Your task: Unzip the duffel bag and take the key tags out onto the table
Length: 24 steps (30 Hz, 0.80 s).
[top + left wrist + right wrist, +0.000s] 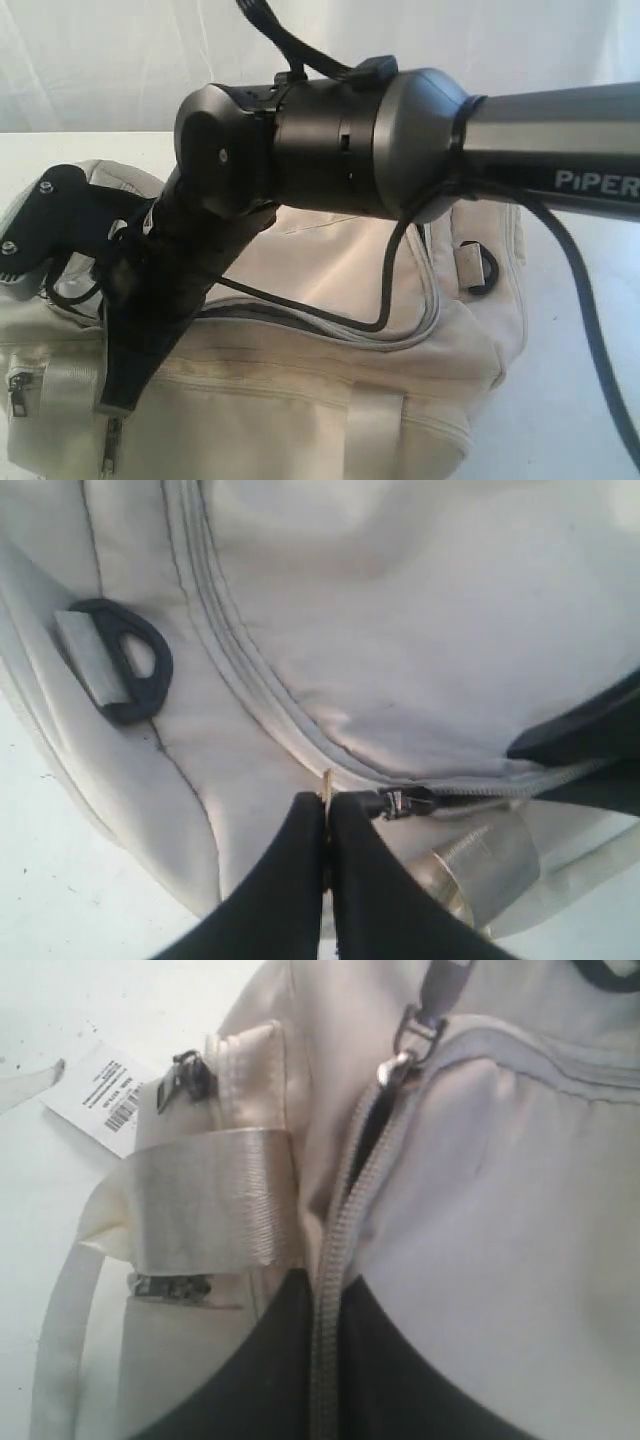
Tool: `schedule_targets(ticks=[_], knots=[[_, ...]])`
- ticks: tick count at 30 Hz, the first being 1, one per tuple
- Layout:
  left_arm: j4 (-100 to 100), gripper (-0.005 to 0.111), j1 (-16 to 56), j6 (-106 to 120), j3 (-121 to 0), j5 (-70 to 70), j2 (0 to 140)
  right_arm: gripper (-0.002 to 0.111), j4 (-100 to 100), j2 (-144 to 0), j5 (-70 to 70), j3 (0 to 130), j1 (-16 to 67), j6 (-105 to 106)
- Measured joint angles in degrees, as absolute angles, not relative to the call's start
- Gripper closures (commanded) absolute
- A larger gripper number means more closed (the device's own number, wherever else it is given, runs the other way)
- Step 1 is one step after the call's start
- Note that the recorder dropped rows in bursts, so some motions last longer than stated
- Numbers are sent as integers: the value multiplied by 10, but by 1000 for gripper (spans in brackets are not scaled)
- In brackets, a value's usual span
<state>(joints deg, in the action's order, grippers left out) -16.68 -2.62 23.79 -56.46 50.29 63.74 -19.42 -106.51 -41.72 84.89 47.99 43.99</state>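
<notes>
The cream duffel bag (330, 260) lies on the white table (580, 400). In the left wrist view my left gripper (327, 800) is shut on a thin brass-coloured zipper pull tab (326, 780). The slider (405, 802) sits just beside it on the bag (420, 630). In the right wrist view my right gripper (325, 1285) is shut on the grey zipper tape (335, 1230) of the bag (520, 1210). A second slider (405, 1055) sits further along that tape, with a narrow dark gap below it. The key tags are hidden.
My right arm (330, 135) fills the middle of the exterior view and reaches down to the bag's near left corner. A black D-ring (125, 660) sits near the left gripper. A webbing strap (200, 1195) and a barcode label (105, 1100) lie beside the right gripper.
</notes>
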Motion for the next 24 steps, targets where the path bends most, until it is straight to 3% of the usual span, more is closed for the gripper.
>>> schedule_targets(ticks=[24], knots=[[-154, 107, -24, 225, -573, 298, 772, 108, -195, -1065, -429, 851, 480, 398]])
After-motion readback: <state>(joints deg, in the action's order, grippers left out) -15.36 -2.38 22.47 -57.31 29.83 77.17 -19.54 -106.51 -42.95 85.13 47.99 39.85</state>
